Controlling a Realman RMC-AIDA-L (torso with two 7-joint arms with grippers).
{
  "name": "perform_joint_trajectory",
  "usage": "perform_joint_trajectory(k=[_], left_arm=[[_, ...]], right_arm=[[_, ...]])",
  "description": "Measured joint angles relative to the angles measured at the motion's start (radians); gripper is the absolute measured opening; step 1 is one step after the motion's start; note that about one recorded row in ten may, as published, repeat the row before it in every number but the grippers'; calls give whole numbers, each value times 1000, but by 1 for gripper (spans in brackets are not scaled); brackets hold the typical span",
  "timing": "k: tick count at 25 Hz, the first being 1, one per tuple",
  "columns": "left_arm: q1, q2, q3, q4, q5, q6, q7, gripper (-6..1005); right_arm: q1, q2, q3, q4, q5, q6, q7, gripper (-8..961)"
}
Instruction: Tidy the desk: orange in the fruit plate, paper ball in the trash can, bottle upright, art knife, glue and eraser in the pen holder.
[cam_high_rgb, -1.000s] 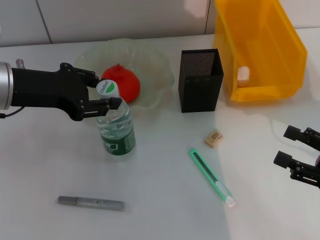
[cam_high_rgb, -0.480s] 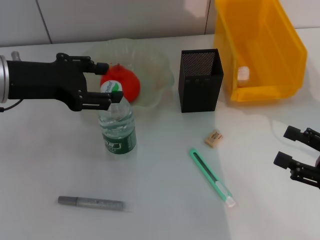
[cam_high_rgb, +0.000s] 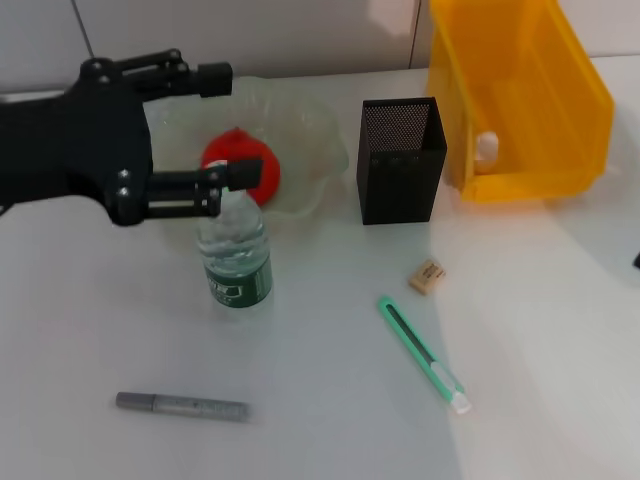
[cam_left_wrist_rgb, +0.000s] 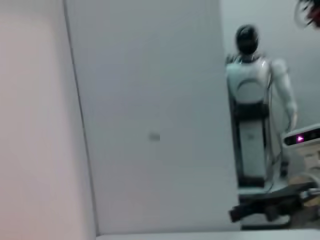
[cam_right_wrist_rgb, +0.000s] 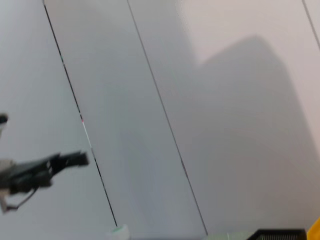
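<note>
The bottle (cam_high_rgb: 234, 255) stands upright on the table, with nothing holding it. My left gripper (cam_high_rgb: 228, 122) hovers above its cap, open, and its fingers (cam_high_rgb: 240, 173) are spread wide. Behind the bottle, the orange (cam_high_rgb: 252, 165) lies in the clear fruit plate (cam_high_rgb: 310, 135). The paper ball (cam_high_rgb: 486, 148) sits inside the yellow trash can (cam_high_rgb: 530, 110). On the table lie the eraser (cam_high_rgb: 427, 276), the green art knife (cam_high_rgb: 422, 352) and the grey glue stick (cam_high_rgb: 182, 406). The black mesh pen holder (cam_high_rgb: 402, 160) stands between plate and bin. My right gripper is out of view.
The white tabletop reaches back to a tiled wall. Bare surface lies between the bottle, the art knife and the glue stick. The right wrist view shows the wall, the pen holder's rim (cam_right_wrist_rgb: 280, 234) and the left arm (cam_right_wrist_rgb: 45, 167) farther off.
My left gripper has let go of the bottle cap, opened wide and lifted up. The bottle stays upright. My right gripper has left the head view at the right edge.
</note>
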Motion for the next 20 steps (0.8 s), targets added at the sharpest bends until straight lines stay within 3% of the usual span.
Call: perform_joint_trajectory(k=[4,5,7,8,9,11,12,16,20], left_arm=[[32,-2,30,-127,-71,33,104,808],[39,-1,43,-209,-96,51,179,808],[39,-1,43,-209,-96,51,179,807],[44,0,51,-403,-121,100,359,807],[44,0,51,-519,-121,112,450,806],[44,0,51,-553,-120,113,479,806],[44,1,51,-658,-116,111,573,805],[43,1,52,-764,-114,91,664,804],[44,-3,53,-804,-120,80,669,802]], right_arm=[[11,5,45,-162,1,-60,149,824],[15,8,45,-212,0,-70,187,824],[29,17,38,-336,-9,-88,279,824],[37,23,32,-402,-22,-96,329,824],[46,26,25,-466,-38,-102,371,824],[70,28,-7,-590,-92,-117,445,824],[83,27,-31,-650,-124,-126,477,824],[157,9,-176,-879,-254,-172,600,824],[260,-19,-337,-993,-414,-213,747,824]])
